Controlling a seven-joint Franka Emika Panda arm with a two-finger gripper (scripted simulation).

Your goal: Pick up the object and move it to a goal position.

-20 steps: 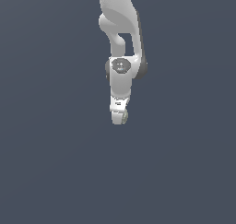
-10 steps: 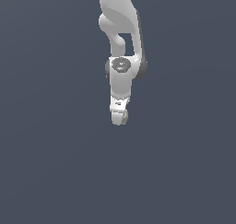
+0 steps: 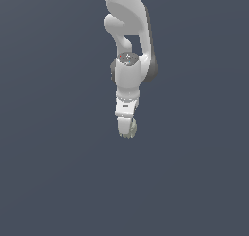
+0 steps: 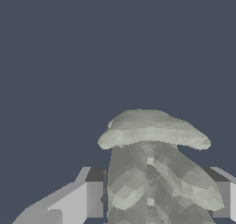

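The object (image 4: 152, 168) is a pale grey-green knobbly lump with a wide lobed cap, filling the space between my two fingers in the wrist view. Both fingers (image 4: 90, 197) press against its sides. In the exterior view the white arm hangs down from above, and my gripper (image 3: 127, 129) is shut on the object (image 3: 132, 129), of which only a small greenish edge shows at the fingertips.
A plain dark grey-blue surface (image 3: 58, 181) fills both views, with nothing else on it in sight.
The arm and gripper look the same in the two earlier frames. Since then the wrist has turned and the gripper has moved a little lower.
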